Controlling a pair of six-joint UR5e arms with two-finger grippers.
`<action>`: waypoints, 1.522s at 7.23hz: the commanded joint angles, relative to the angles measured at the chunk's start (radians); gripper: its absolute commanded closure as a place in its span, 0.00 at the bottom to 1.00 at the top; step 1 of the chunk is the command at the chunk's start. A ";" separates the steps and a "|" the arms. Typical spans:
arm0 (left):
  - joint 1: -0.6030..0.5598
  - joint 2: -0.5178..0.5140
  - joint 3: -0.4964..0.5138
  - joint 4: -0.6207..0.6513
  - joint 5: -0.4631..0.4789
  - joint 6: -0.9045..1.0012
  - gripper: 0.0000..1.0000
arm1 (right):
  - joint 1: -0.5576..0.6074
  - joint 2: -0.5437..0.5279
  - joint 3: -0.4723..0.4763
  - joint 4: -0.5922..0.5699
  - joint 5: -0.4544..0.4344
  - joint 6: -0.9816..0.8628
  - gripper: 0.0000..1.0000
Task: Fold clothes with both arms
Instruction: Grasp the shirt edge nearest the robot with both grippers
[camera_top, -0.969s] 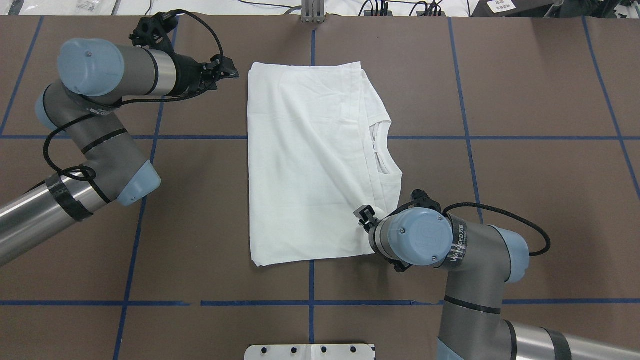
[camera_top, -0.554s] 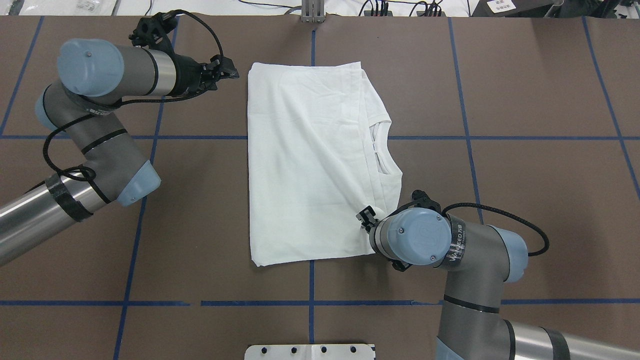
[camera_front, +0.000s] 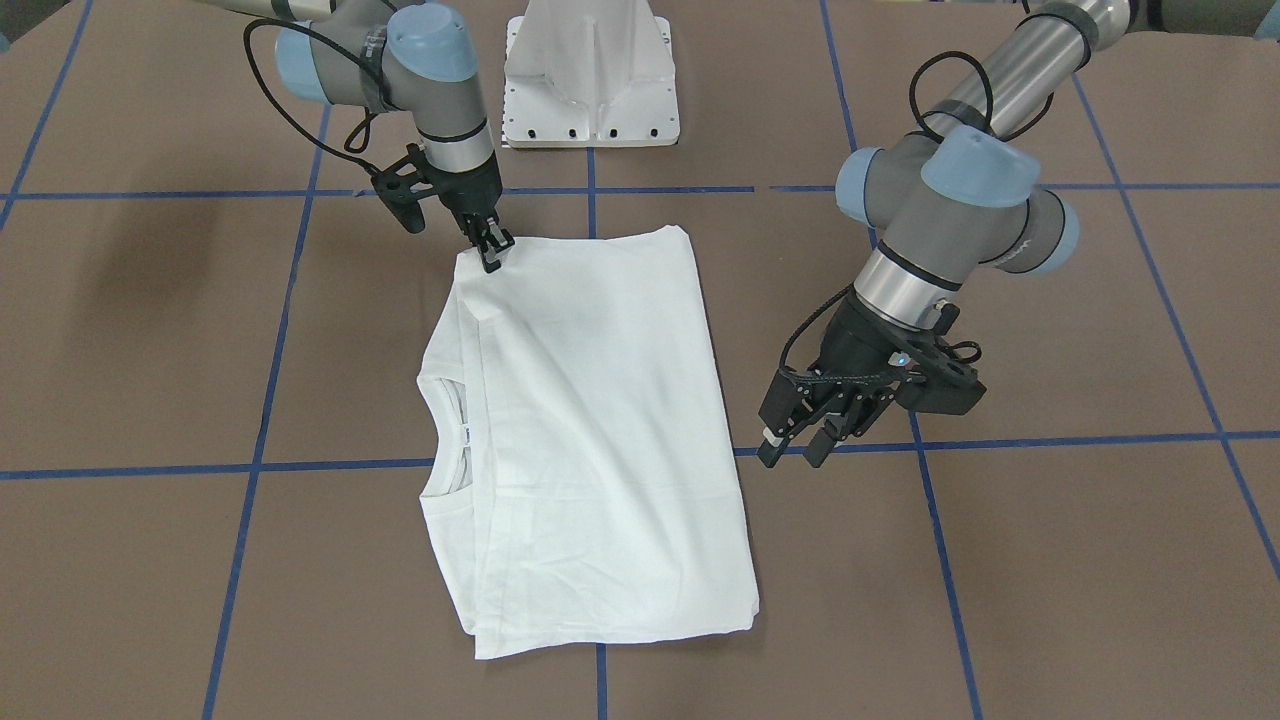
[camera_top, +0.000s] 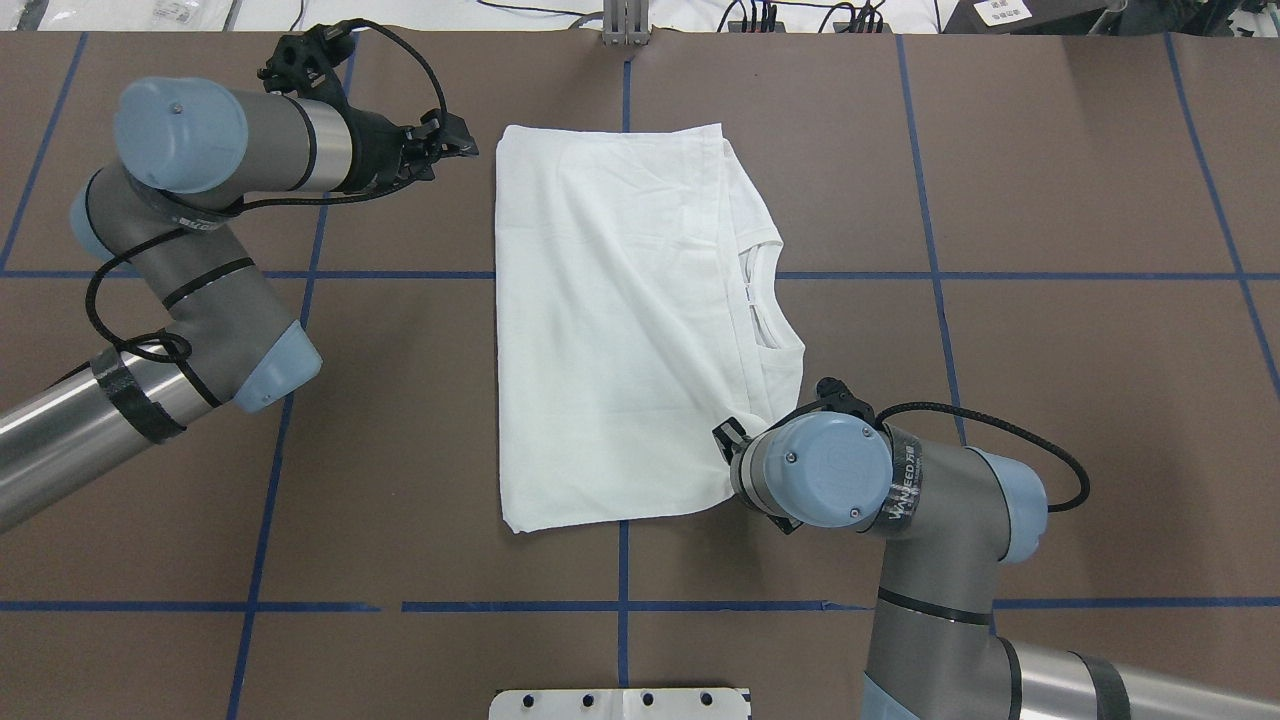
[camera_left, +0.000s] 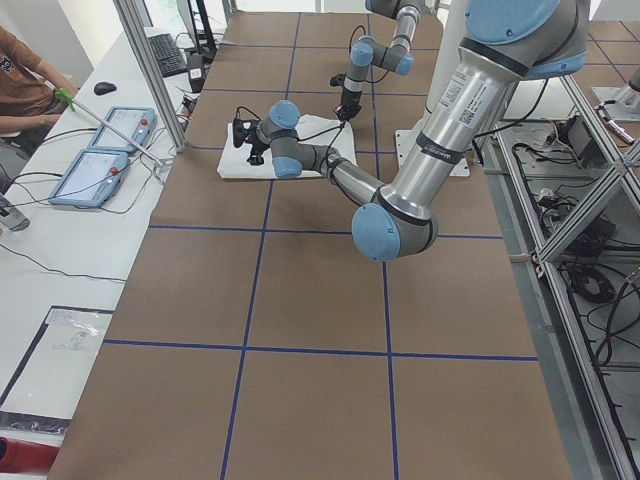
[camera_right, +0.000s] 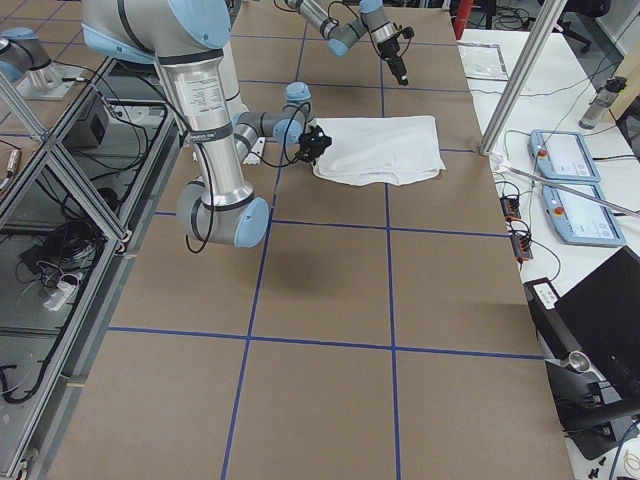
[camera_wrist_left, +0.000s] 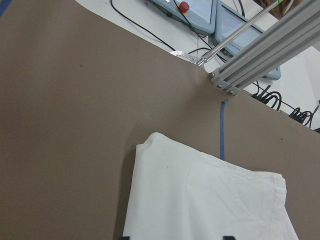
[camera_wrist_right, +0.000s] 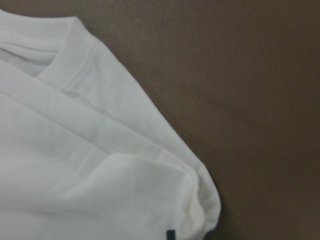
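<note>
Two silver-grey robot arms work over one white T-shirt (camera_top: 610, 330), which lies on a brown table (camera_top: 1080, 420) ruled with blue tape lines (camera_top: 1050, 275). Seen from above, the left arm (camera_top: 200, 290) reaches in on the robot's left of the T-shirt. It holds the left gripper (camera_top: 458, 140) near the garment's far corner, just off the cloth and not touching it. The gripper's two fingers (camera_front: 773, 432) stand spread apart, and its wrist camera looks down on that same corner.

At centre, the T-shirt is folded into a single long rectangle across the crossing of two tape lines. Its ribbed collar (camera_top: 765, 310) opens on the edge toward the robot's right. The cloth lies flat apart from a few soft creases and the near corner on the collar side, where it puckers upward.

There the right gripper (camera_front: 493, 250) points down from the right arm (camera_top: 930, 560), its jaws pressed together on that corner, pinching the folded layers. The right wrist camera shows the bunched hem against one black fingertip (camera_wrist_right: 171, 235).

On the robot's side of the T-shirt stands one white pedestal base (camera_front: 590, 70). Beyond the T-shirt, past the table's far edge, lie two pale blue control boxes (camera_right: 565, 157) with red buttons, beside one aluminium post (camera_wrist_left: 265, 47). One person (camera_left: 25, 75) sits beyond the boxes, partly out of view.
</note>
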 joint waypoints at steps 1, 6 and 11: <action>0.002 0.000 0.000 -0.001 0.000 -0.011 0.31 | 0.003 0.010 0.009 -0.010 0.005 0.000 1.00; 0.237 0.221 -0.383 0.140 0.023 -0.338 0.31 | 0.006 -0.002 0.104 -0.072 0.026 0.005 1.00; 0.546 0.259 -0.388 0.289 0.244 -0.486 0.31 | -0.003 0.000 0.119 -0.102 0.026 0.005 1.00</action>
